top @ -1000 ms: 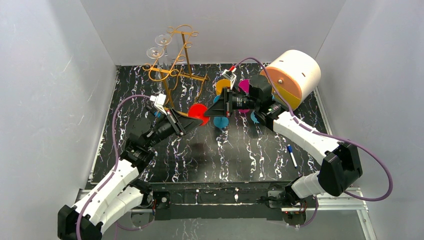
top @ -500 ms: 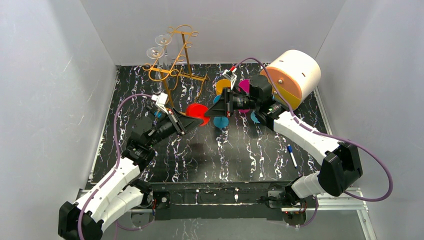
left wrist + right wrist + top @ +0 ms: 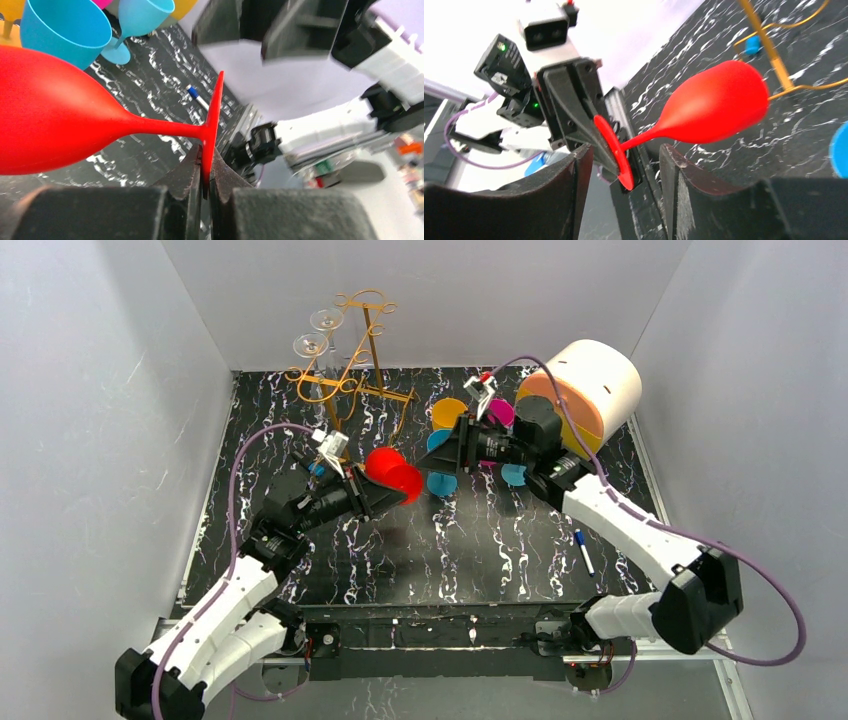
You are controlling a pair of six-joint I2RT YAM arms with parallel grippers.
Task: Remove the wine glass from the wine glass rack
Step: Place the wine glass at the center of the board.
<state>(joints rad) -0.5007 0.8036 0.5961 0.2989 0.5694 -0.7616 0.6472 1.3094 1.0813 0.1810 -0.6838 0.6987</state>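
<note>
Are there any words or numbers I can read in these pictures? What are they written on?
No text can be read in any view.
Pale sticker on the black box on the left arm: too blurred to read.
Blue and white marker pen on the black marbled table: too small to show any print.
Red plastic wine glass: plain, no writing.

table (image 3: 500, 550): black top veined white | walls (image 3: 90, 440): plain pale grey panels left of, behind and right of the table | bar (image 3: 450, 613): dark metal, along the table's near edge | light: even; soft
</note>
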